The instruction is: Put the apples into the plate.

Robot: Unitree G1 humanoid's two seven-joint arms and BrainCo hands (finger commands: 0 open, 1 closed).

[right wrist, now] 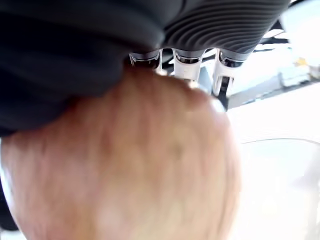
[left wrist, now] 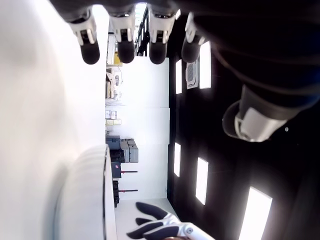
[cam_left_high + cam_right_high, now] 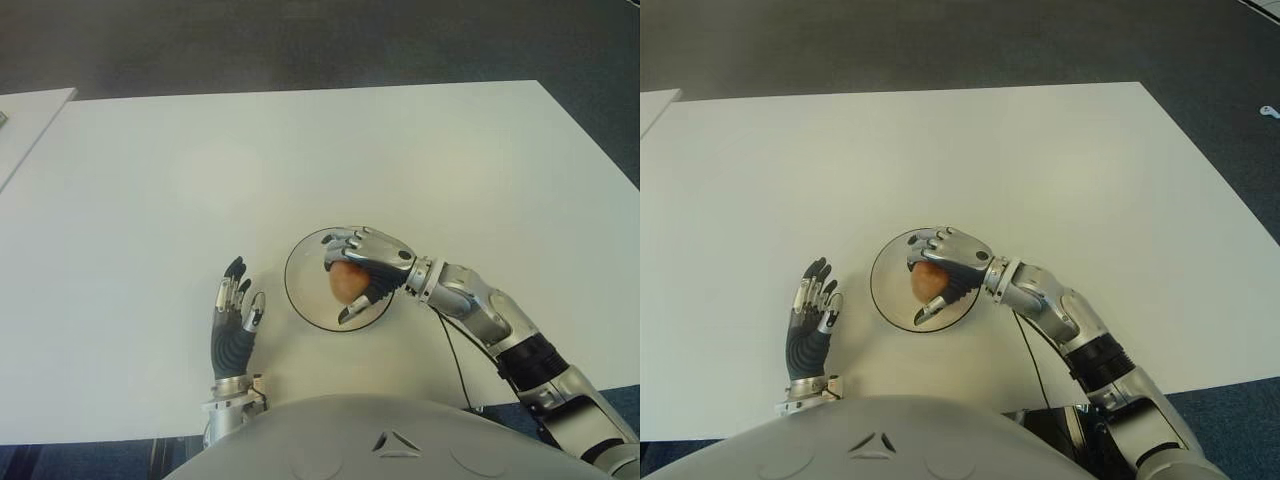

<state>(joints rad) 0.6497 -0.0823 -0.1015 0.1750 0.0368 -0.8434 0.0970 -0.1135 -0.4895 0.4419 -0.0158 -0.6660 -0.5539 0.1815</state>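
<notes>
A reddish-yellow apple point(image 3: 346, 282) sits in the grasp of my right hand point(image 3: 362, 262) directly over the round clear plate point(image 3: 300, 285) near the table's front edge. Whether the apple touches the plate's bottom I cannot tell. The right wrist view is filled by the apple point(image 1: 120, 160) pressed against the palm, with fingers point(image 1: 187, 65) wrapped round its far side. My left hand point(image 3: 236, 312) is held above the white table point(image 3: 300, 160) just left of the plate, fingers spread and holding nothing. I see only this one apple.
A second white table point(image 3: 25, 120) edge shows at the far left. Dark floor surrounds the table beyond its far and right edges. A thin black cable point(image 3: 455, 365) runs under my right forearm toward the table's front edge.
</notes>
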